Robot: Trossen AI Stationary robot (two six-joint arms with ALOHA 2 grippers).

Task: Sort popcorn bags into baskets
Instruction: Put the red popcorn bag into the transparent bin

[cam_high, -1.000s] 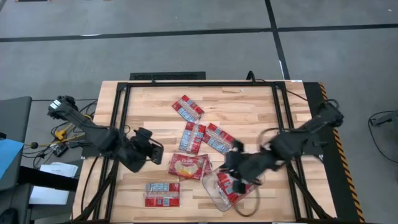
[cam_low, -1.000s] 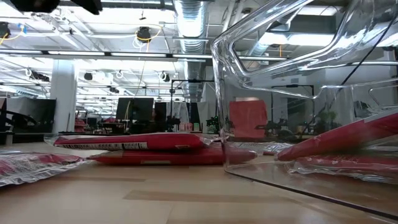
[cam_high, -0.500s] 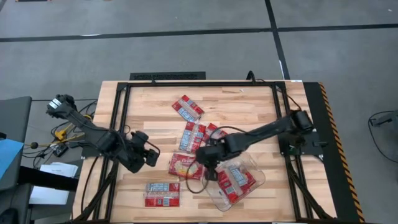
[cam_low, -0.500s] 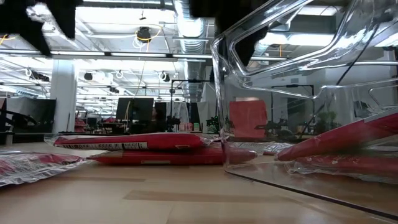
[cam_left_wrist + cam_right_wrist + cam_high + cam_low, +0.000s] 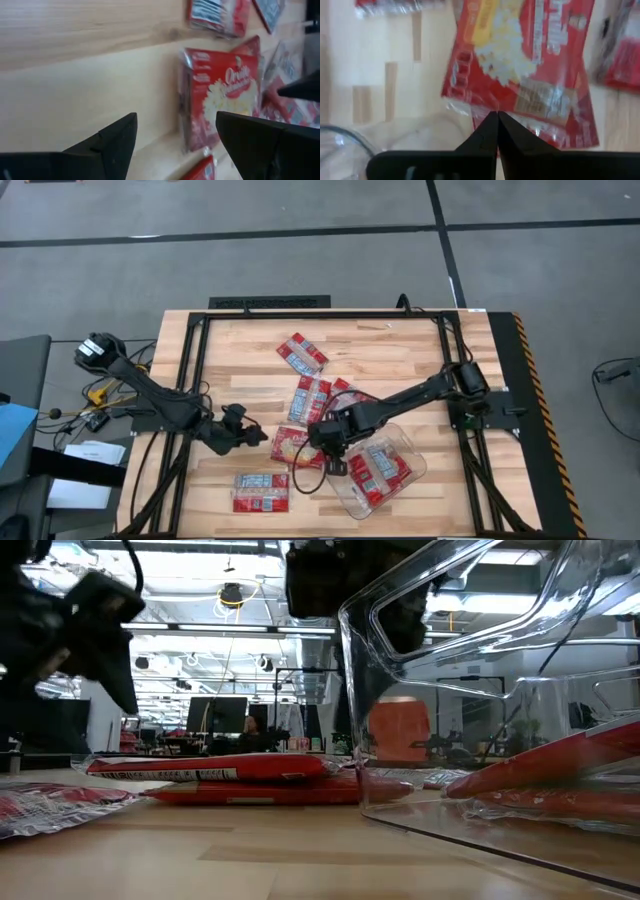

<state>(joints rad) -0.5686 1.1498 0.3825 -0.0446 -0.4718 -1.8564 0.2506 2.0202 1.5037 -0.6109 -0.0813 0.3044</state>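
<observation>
Your right gripper (image 5: 330, 442) sits over the table's middle, at the near edge of the flat red popcorn bag with the yellow popcorn picture (image 5: 297, 447). In the right wrist view its two dark fingers (image 5: 492, 131) are pressed together tip to tip, closed on nothing, just above that bag (image 5: 520, 65).

Your left gripper (image 5: 258, 436) hovers low just left of the same bag. The left wrist view shows its fingers (image 5: 117, 137) spread wide, empty, with bare wood between them and the bag (image 5: 220, 95) a little ahead.

The clear colourless plastic rectangular tub with rounded corners (image 5: 412, 472) lies just right of the right gripper, near the front edge of the wooden table (image 5: 400, 350). Red packets (image 5: 375, 470) lie inside it; the low view shows one (image 5: 560, 765) leaning on a slant within the tub wall (image 5: 450, 690).

Loose on the table:
- one red packet with bluish-white panels (image 5: 261, 491) near the front, left of the tub
- one (image 5: 301, 352) toward the far side
- two (image 5: 311, 397) close together just beyond the picture bag, partly under the right arm
</observation>
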